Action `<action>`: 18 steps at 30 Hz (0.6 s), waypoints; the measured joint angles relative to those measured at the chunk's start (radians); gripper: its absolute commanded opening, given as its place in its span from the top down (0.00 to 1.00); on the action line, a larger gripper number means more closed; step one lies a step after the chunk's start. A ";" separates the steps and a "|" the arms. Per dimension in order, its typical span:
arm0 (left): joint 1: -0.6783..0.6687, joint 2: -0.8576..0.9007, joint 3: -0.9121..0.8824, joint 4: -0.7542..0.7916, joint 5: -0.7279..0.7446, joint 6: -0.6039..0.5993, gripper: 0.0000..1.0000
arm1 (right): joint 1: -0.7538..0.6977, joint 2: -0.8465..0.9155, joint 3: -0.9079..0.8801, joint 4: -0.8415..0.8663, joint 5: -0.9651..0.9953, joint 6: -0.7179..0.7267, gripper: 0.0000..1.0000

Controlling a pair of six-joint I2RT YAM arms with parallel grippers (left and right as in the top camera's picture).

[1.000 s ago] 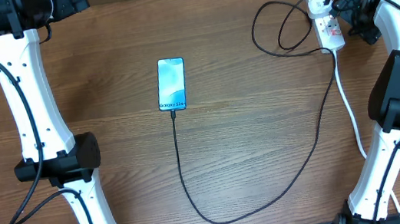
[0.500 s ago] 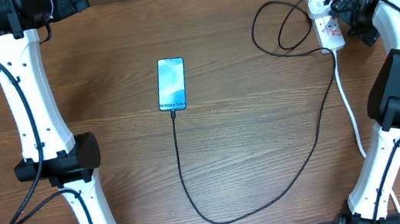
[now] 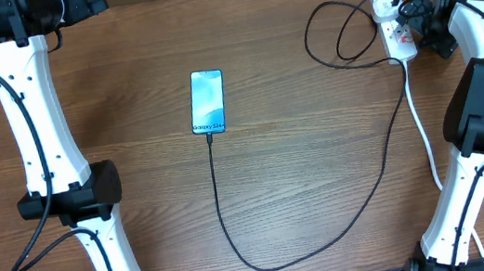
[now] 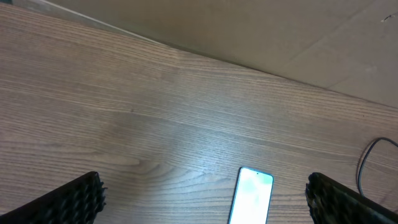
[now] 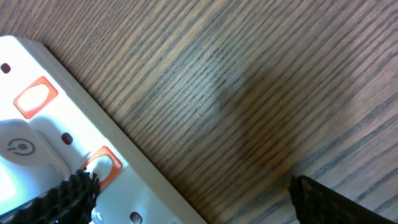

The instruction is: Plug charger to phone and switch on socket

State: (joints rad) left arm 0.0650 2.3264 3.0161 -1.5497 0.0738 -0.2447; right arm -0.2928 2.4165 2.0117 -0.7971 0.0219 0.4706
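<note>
Phone (image 3: 208,102) reads "Galaxy S24+"; charger (image 5: 25,155) bears power sign.

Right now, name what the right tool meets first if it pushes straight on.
Probably the socket: one right tool finger is over its red switch, the other over bare table. Depth unclear.

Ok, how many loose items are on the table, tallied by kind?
Slim black-edged smartphone with pale blue screen: 1
Long thin black charger cable with round white plug adapter: 1
White oblong power strip with red switches: 1
Total: 3
</note>
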 measured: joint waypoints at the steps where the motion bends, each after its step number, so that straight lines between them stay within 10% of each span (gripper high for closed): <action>1: 0.000 0.000 0.000 0.000 0.000 0.000 0.00 | 0.000 0.001 0.000 0.001 -0.001 0.000 0.00; 18: 0.000 0.000 0.000 0.000 0.000 0.000 0.00 | 0.000 0.001 0.000 0.000 -0.018 0.004 0.00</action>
State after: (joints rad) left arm 0.0650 2.3264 3.0161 -1.5497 0.0738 -0.2447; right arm -0.2928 2.4176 2.0117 -0.7971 0.0036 0.4747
